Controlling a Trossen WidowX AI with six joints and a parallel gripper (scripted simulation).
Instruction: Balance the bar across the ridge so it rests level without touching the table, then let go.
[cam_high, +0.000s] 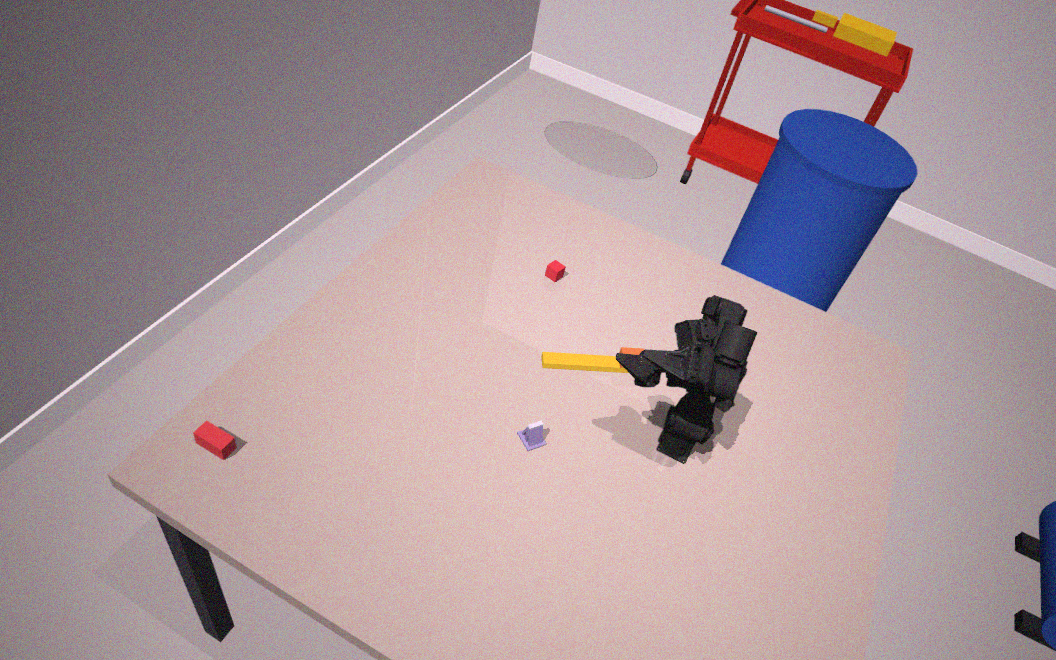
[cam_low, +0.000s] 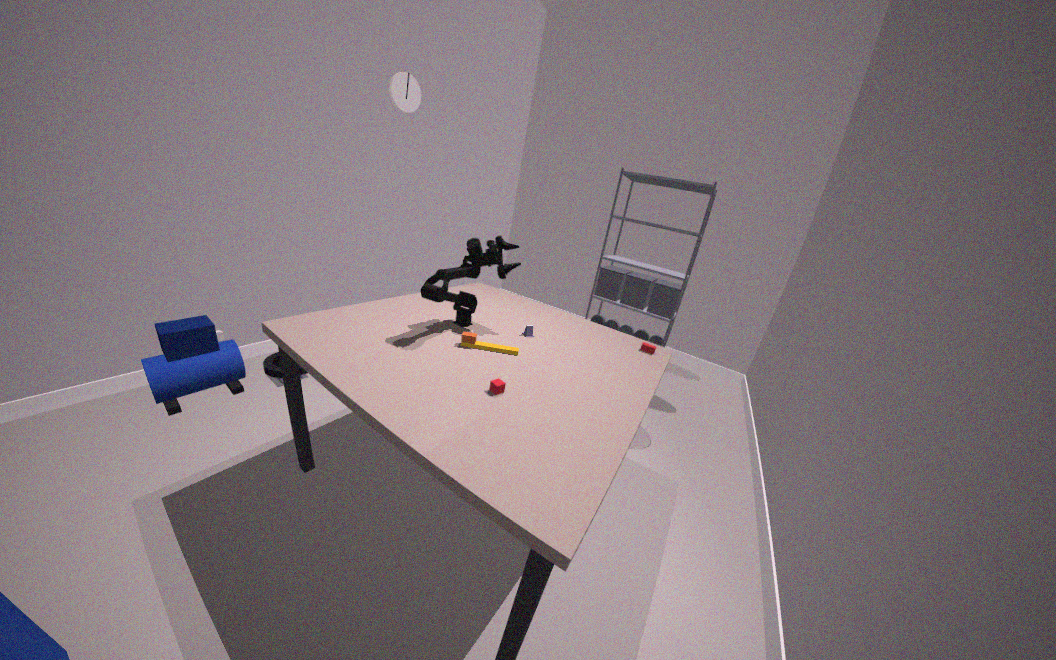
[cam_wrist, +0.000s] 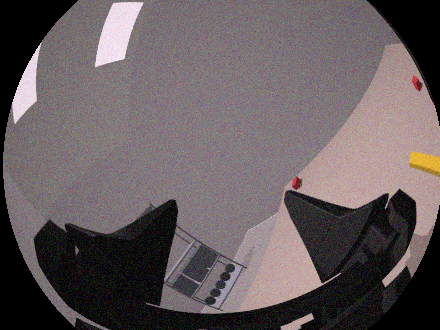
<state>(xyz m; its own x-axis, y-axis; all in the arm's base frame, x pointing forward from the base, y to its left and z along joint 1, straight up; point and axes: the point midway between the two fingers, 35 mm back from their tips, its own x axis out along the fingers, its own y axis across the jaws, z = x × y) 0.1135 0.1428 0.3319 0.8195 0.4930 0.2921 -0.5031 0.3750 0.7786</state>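
Observation:
The yellow bar (cam_high: 577, 362) (cam_low: 496, 348) (cam_wrist: 425, 163) lies on the table, with an orange block (cam_high: 629, 351) (cam_low: 468, 337) on its end nearer the arm. The small lavender ridge (cam_high: 533, 435) (cam_low: 528, 330) stands on the table apart from the bar, with nothing on it; I do not see it in the wrist view. My gripper (cam_high: 630, 370) (cam_low: 519, 256) (cam_wrist: 232, 201) is open and empty, high above the table. In the top view its fingers overlap the bar's weighted end, but the exterior view shows them far above it.
A small red cube (cam_high: 555, 270) (cam_low: 497, 386) (cam_wrist: 417, 83) lies on the table (cam_high: 436, 529) (cam_low: 545, 466) beyond the bar from the ridge. A red block (cam_high: 214, 439) (cam_low: 647, 347) (cam_wrist: 296, 183) lies near the far table edge. A blue barrel (cam_high: 817, 217) stands off the table.

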